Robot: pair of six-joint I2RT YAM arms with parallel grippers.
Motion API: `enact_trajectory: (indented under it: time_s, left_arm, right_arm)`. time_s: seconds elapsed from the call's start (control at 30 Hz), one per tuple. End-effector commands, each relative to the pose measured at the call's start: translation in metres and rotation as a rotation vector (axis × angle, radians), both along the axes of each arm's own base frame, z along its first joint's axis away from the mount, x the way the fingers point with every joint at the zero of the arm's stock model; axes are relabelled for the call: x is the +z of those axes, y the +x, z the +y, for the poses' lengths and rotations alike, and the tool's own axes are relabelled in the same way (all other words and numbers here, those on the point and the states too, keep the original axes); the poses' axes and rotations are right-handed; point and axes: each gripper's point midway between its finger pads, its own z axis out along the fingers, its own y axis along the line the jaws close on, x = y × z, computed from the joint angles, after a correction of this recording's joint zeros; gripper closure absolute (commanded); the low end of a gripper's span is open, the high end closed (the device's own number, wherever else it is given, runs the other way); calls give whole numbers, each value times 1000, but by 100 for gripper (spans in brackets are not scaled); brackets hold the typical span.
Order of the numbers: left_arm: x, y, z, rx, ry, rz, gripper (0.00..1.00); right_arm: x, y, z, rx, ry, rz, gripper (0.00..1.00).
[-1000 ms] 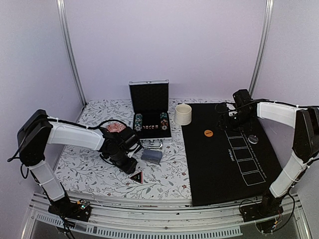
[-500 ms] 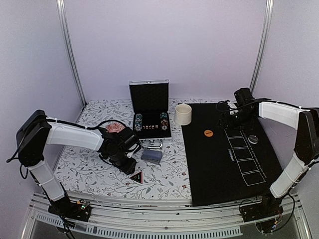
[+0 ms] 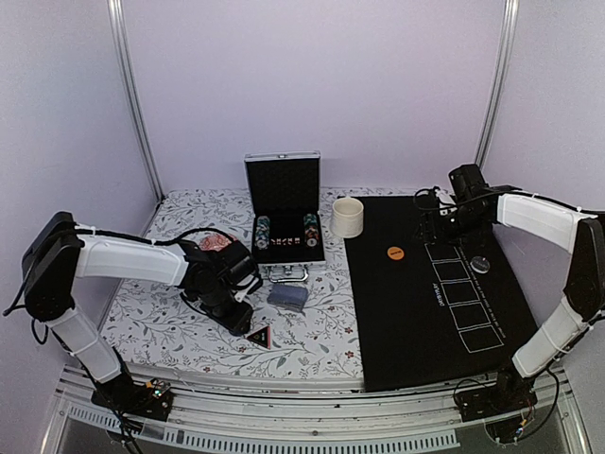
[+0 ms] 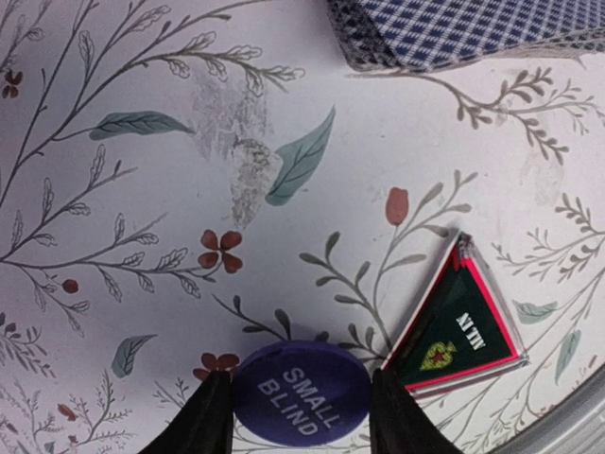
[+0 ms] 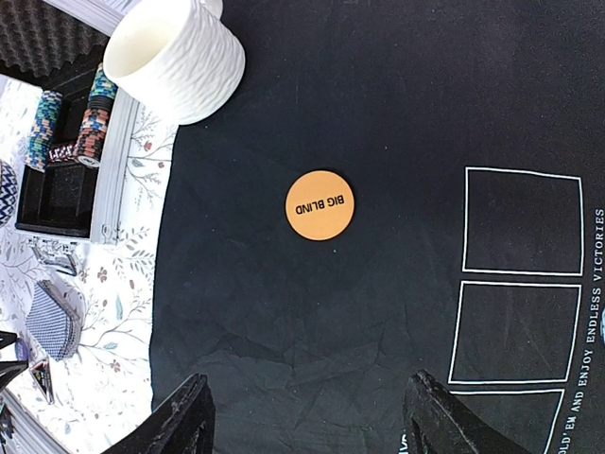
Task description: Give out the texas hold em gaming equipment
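A dark blue "SMALL BLIND" disc [image 4: 301, 395] lies on the floral cloth, and my left gripper [image 4: 301, 409] is shut on it, one finger against each side. Right beside it is the black red-edged triangle marker [image 4: 460, 331] [image 3: 258, 334]. The deck of blue-backed cards [image 4: 454, 28] [image 3: 287, 297] lies a little farther off. An orange "BIG BLIND" disc [image 5: 319, 205] [image 3: 395, 253] rests on the black mat [image 5: 378, 95]. My right gripper [image 5: 307, 416] [image 3: 430, 222] hovers open over the mat's far part, holding nothing. Striped chips [image 5: 95, 113] stand in the open case [image 3: 284, 203].
A cream cup [image 3: 347, 217] [image 5: 175, 57] stands at the mat's far left corner. A pink dish [image 3: 217, 242] sits behind my left arm. A small silver disc [image 3: 480, 265] lies on the mat beside the row of white card outlines [image 3: 463, 303].
My left gripper's fingers have drawn in against the blue disc, and the left arm has sunk slightly. The right arm has drifted a little to the right.
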Motion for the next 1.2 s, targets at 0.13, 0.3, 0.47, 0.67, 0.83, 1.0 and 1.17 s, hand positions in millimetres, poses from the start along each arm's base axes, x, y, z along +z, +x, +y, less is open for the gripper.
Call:
enact_trajectory:
  time_s: [0.13,0.3,0.47,0.67,0.83,1.0,1.17]
  left_arm:
    - [20,-12,-13,-29,-65,5,56]
    - [30,-20,-33,-98,-99,-3,56]
    - [20,-26,-40,-139,-75,13,56]
    - [12,-28,-55,-184,-78,17,56]
    - [7,-32,-65,-214,-97,33,56]
    - [5,-34,-67,-224,-108,37,56]
    - [6,-34,-67,-224,-108,34,56]
  right_arm:
    - [9,-5,-1,3,2,-24,30]
    - [10,-7,4,9,32,-18,30]
    - [8,-15,17,31,89,2,30]
    - [8,-32,48,84,168,28,30]
    - [15,-58,103,208,268,58,30]
    - [25,-86,150,304,428,99,31]
    - [5,-107,175,337,409,168,32]
